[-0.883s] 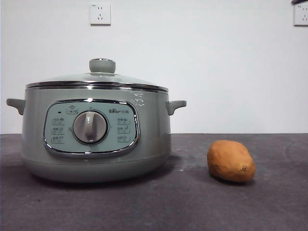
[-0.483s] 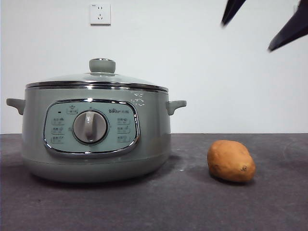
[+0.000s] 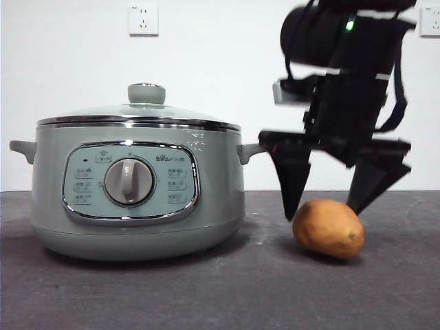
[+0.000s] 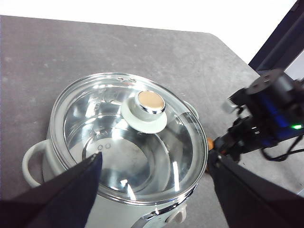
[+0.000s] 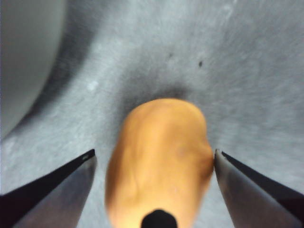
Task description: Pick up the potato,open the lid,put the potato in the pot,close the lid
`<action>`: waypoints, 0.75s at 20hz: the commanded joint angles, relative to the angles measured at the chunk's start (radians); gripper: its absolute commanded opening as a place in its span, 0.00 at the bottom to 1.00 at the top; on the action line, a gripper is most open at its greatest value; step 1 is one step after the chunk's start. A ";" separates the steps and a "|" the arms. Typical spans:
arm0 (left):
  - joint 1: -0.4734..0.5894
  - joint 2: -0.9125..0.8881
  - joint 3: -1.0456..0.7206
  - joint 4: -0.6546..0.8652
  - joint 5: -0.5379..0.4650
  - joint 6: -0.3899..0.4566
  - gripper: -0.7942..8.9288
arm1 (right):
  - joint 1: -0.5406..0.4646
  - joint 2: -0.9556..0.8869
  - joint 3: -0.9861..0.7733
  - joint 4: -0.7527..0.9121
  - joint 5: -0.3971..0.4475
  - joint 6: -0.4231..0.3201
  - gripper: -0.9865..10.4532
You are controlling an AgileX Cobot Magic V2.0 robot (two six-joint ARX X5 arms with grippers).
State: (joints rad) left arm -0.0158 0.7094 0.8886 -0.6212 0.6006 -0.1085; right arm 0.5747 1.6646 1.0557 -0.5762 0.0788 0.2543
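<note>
Orange-brown smooth oval potato (image 3: 328, 229)

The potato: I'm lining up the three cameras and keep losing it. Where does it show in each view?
Front view: the potato lies on the table right of the pot, between the open jaws of the right gripper.
Left wrist view: only an orange sliver shows past the pot's rim, beside the other arm.
Right wrist view: it fills the centre between the jaws.
Shared landmark: the pot.
</note>
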 commanded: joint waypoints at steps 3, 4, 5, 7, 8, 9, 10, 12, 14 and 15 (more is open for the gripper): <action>0.002 -0.003 0.003 0.007 0.001 0.005 0.47 | 0.000 0.047 -0.001 0.018 0.002 0.037 0.41; 0.002 -0.003 0.003 0.006 0.001 0.005 0.47 | 0.001 0.047 -0.001 0.018 0.002 0.037 0.32; 0.002 -0.003 0.003 0.006 0.001 0.005 0.47 | 0.001 0.047 -0.001 0.017 0.002 0.037 0.22; 0.002 -0.003 0.003 0.005 0.002 0.004 0.47 | 0.001 0.045 -0.001 0.006 0.006 0.032 0.07; 0.002 -0.003 0.003 0.003 0.002 0.004 0.47 | 0.001 0.033 -0.001 -0.010 0.006 0.030 0.08; 0.002 -0.003 0.003 0.003 0.002 0.004 0.47 | 0.002 0.009 -0.001 -0.031 0.006 0.017 0.08; 0.002 -0.001 0.003 0.004 0.002 0.004 0.47 | 0.002 -0.026 -0.001 -0.049 0.006 0.014 0.08; -0.002 0.015 0.003 0.023 0.003 0.001 0.47 | 0.002 -0.131 -0.001 -0.082 0.005 0.012 0.08; -0.031 0.045 0.003 0.065 0.003 -0.002 0.47 | 0.002 -0.240 -0.001 -0.112 0.007 0.002 0.08; -0.056 0.064 0.003 0.102 0.000 -0.009 0.46 | 0.002 -0.297 -0.001 -0.125 0.008 0.002 0.08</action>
State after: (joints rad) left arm -0.0666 0.7753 0.8886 -0.5304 0.5953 -0.1135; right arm 0.5751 1.3811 1.0565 -0.7010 0.0822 0.2646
